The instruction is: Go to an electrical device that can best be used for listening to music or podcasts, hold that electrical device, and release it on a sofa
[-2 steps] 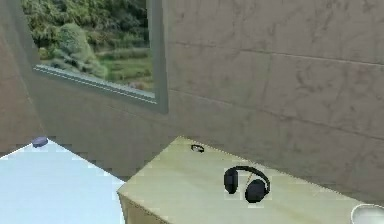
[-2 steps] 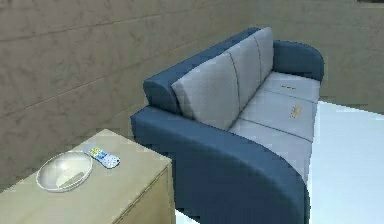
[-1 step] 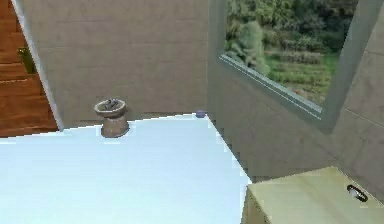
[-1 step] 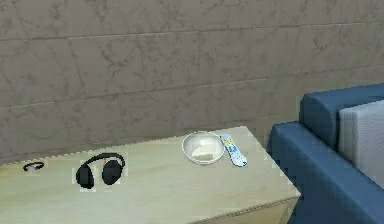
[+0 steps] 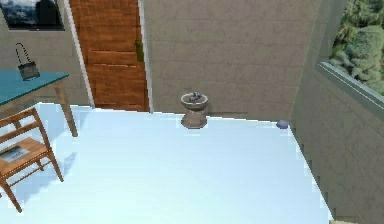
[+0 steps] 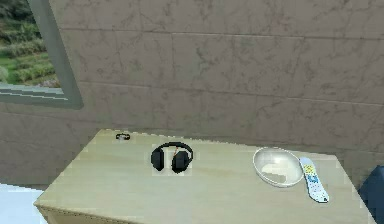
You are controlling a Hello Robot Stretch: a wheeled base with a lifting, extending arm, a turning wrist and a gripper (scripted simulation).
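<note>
Forward view, entries by size. We list a pale, smooth floor [image 5: 180, 170] and a beige wall [image 5: 220, 50] of large matte tiles. A tall door [image 5: 112, 50] of reddish-brown grained wood stands at the forward view's left. At the right edge is a grey-framed window [image 5: 360, 50] with greenery behind the glass. Next come a table [image 5: 40, 82] with a flat teal top and a wooden leg, and just beside it a slatted wooden chair [image 5: 22, 150]. A squat, round, stone-coloured pedestal [image 5: 195, 110] stands near the wall. A small dark handled object [image 5: 27, 68] rests on the table.

Arm side view, same order. We note a wall of mottled tan tiles [image 6: 220, 60], and a second grey-framed window [image 6: 35, 50] at the left. Below it is a rectangular light-wood surface [image 6: 100, 185] with a fine grain. On it lie a shallow, round, clear bowl [image 6: 277, 166], black headphones [image 6: 172, 158] curled into an arch with two round cups, and a slim white remote [image 6: 313, 178]. The headphones lie near the middle of the surface, well apart from the bowl, with the remote just beside the bowl.

As for the gripper, we cannot tell its state.
</note>
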